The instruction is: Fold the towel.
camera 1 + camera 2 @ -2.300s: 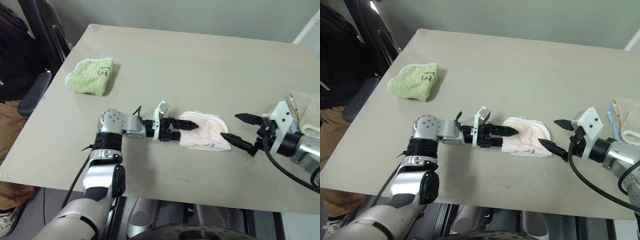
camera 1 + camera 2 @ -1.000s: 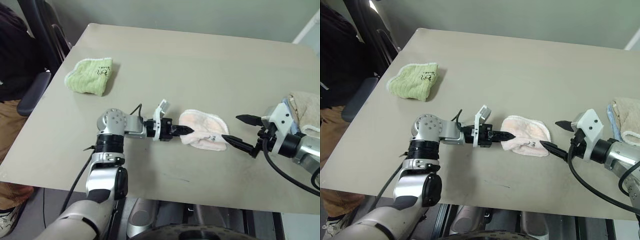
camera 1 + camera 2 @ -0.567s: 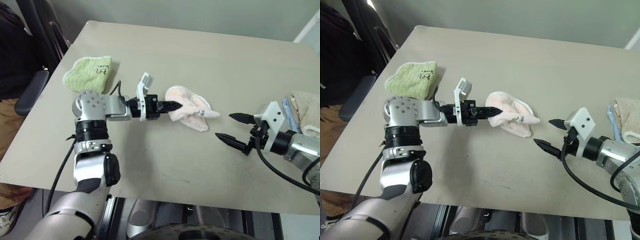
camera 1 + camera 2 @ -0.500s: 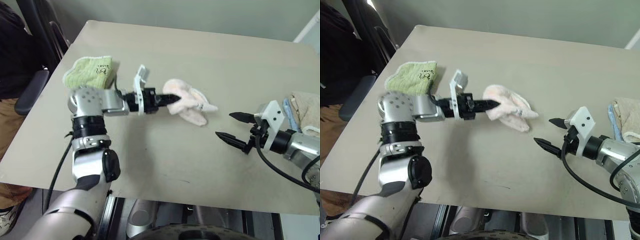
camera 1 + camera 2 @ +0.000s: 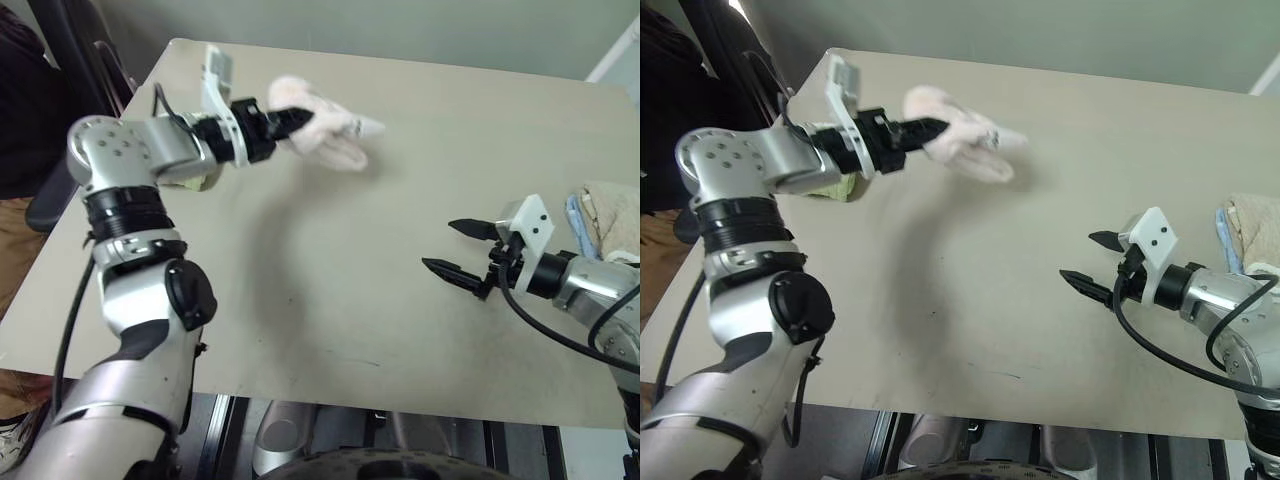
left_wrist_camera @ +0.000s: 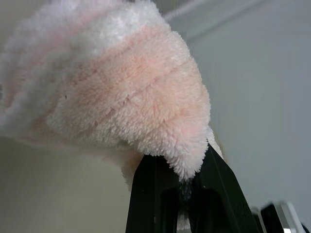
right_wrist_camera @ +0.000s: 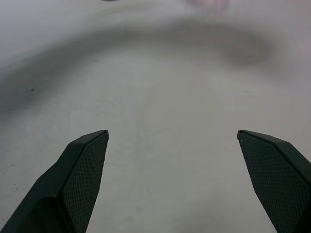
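— Left gripper (image 5: 296,117): what has it got?

— Its two black fingers are pinched on one end of the pink towel (image 5: 325,132). That arm is raised over the far left part of the table (image 5: 330,300), pointing toward the right, and the towel hangs bunched off the fingertips, clear of the tabletop. From the left wrist, the fluffy cloth bulges right above the clamped fingers (image 6: 214,179).

— So where is the towel relative to the other arm?

— Well apart. The right gripper (image 5: 452,247) sits low at the near right, fingers spread wide with nothing between them, pointing left toward the bare middle of the table.

— Anything else on the table?

— A green towel (image 5: 830,187) peeks out behind the left arm, and a beige towel (image 5: 612,215) lies at the right edge, over something blue.
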